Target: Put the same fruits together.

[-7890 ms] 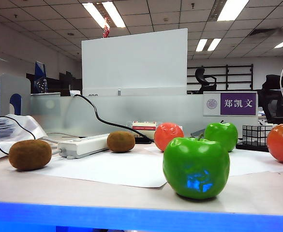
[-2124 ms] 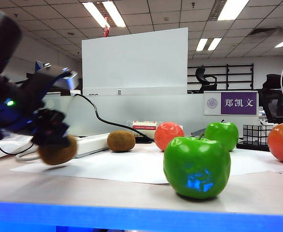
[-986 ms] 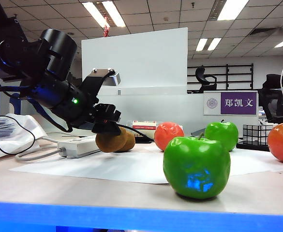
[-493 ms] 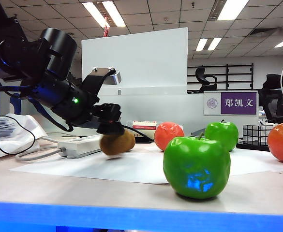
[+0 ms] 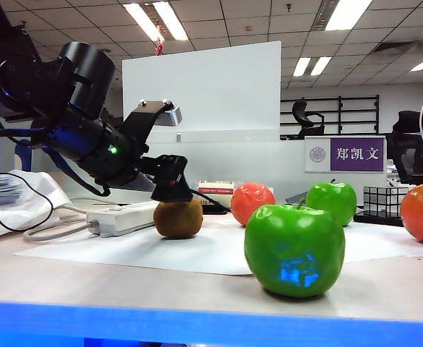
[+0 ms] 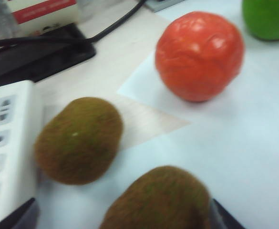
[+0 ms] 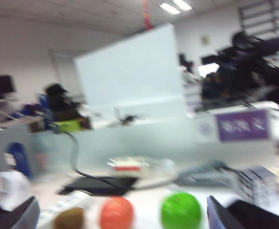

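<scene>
Office desk [image 5: 197, 289] is being used: a kiwi [image 6: 160, 200] is being freed beside its twin [image 6: 78, 140] by the open left gripper [image 6: 120, 217], pairing them; the right gripper [image 7: 125, 210] is being moved, still open.

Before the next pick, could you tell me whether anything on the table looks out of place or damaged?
Nothing stands out. Two fuzzy brown kiwis sit upright side by side under the open left gripper; the right gripper hangs open, away from the fruit.

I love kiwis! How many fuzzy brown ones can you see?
2. One kiwi lies beside the white power strip. The other kiwi sits right next to it, between the fingers of the open left claw.
</scene>
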Motion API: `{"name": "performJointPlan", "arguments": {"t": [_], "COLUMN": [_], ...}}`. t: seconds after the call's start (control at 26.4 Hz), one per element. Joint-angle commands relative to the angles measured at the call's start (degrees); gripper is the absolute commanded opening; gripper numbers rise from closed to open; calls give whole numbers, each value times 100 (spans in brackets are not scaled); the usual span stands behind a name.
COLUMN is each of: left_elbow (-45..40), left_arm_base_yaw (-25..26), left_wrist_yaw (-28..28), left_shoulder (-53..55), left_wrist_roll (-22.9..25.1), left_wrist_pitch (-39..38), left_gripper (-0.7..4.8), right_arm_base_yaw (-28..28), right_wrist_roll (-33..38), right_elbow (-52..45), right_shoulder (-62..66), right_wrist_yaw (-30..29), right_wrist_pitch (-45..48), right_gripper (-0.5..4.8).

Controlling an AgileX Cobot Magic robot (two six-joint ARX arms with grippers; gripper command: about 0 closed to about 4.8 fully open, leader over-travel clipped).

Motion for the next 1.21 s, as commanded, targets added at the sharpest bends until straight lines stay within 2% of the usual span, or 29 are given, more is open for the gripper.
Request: {"name": "performJointPlan", "arguments": {"t": [0.04, 0.19, 0.34, 0.46, 0.61, 0.76, 0.91, 1.06, 1.21], "left_elbow": [26, 26, 26, 26, 26, 24, 24, 24, 24], "left_arm_base_yaw": [-2, -20, -26, -24, -4, 11, 68, 151, 199], "left_wrist_yaw": [549, 848, 903, 896, 570, 205, 90, -9, -70], "left_shoulder": [-79, -177, -310, -507, -905, -1399, -1794, -2013, -2041], "left_wrist_roll": [-350, -470, -468, -404, -369, -120, 149, 385, 487], "left_wrist_pitch": [186, 345, 525, 549, 505, 238, -120, -533, -686], "left_gripper": [479, 479, 479, 479, 479, 479, 479, 479, 479], "right_arm_base_yaw": [4, 0, -7, -9, -22, -24, -26, -26, -66], "right_wrist_roll": [-184, -229, -212, -216, -225, -254, -354, -638, -909], "right_elbow": [4, 4, 20, 20, 170, 774, 1401, 1659, 1707], "right_shoulder": [166, 686, 1602, 2673, 4400, 5880, 6599, 6684, 6682], "right_wrist_yaw": [739, 1091, 997, 782, 468, 415, 640, 1154, 1259], "right_wrist_pitch": [-363, -249, 101, 750, 1956, 2575, 2693, 2653, 2293], "right_gripper": [479, 479, 479, 479, 479, 479, 479, 479, 479]}}
